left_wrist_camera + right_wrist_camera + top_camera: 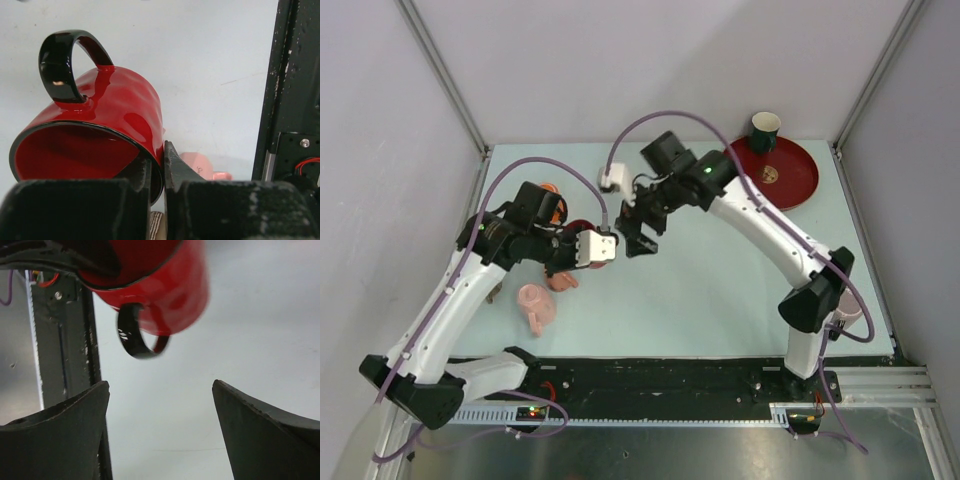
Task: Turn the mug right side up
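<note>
My left gripper [158,161] is shut on the rim of a glossy red mug [117,107] with a black handle [60,62]. One finger is inside the mug and one outside. The mug hangs above the table, tilted, with its mouth toward the camera. In the top view only a bit of the mug [581,227] shows behind the left gripper [572,240]. My right gripper [638,240] is open and empty just right of it. In the right wrist view the red mug [170,287] hangs ahead of the open right gripper [160,386], handle downward, untouched.
A pink mug [535,304] lies on the table below the left arm and shows in the left wrist view [199,165]. A red plate [782,170] and a green cup [764,128] stand at the back right. An orange object [552,203] sits behind the left wrist.
</note>
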`<state>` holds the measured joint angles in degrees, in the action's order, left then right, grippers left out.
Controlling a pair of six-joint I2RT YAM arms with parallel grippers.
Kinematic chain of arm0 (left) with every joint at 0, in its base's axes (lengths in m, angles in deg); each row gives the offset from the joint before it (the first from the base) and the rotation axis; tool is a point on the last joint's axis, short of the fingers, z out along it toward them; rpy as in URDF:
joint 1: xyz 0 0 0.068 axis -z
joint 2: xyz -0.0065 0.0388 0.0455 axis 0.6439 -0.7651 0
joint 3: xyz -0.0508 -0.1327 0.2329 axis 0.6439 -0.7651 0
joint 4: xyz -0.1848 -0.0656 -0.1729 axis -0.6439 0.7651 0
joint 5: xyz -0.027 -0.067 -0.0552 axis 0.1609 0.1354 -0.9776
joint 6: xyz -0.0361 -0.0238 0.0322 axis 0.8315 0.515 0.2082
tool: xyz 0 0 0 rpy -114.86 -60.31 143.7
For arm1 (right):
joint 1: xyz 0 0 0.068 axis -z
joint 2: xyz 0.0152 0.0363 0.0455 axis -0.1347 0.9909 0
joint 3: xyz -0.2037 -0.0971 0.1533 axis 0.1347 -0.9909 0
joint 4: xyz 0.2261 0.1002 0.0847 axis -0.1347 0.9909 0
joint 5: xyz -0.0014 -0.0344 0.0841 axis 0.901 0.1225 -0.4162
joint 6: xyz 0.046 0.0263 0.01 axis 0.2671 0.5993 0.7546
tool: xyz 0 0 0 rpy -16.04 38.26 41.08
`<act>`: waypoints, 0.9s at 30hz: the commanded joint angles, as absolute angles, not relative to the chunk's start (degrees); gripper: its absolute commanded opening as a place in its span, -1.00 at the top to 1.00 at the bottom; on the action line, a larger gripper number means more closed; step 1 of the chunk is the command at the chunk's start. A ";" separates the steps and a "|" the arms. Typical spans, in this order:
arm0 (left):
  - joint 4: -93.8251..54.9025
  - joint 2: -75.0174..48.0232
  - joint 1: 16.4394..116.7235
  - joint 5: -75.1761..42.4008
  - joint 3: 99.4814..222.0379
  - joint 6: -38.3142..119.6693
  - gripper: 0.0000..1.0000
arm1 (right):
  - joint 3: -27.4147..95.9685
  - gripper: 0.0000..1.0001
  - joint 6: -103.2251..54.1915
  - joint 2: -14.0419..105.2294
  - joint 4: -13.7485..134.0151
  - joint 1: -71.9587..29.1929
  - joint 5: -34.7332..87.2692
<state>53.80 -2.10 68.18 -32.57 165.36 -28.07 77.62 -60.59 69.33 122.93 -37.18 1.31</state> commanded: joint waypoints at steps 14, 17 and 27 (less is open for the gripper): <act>58.63 -4.02 71.26 -32.24 172.37 -34.87 1.00 | 89.77 -0.69 -55.50 76.66 123.99 -42.85 7.00; 58.98 -3.33 71.19 -33.85 172.41 -33.93 1.00 | 90.10 -0.72 -52.85 75.64 121.99 -40.26 2.47; 59.53 -3.87 71.15 -36.20 175.18 -30.37 1.00 | 78.00 -0.71 -59.92 66.72 113.65 -40.94 -2.99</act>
<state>60.68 -4.57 70.85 -33.21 170.94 -30.95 73.80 -55.95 67.78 114.54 -39.81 -0.79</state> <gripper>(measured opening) 0.087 0.869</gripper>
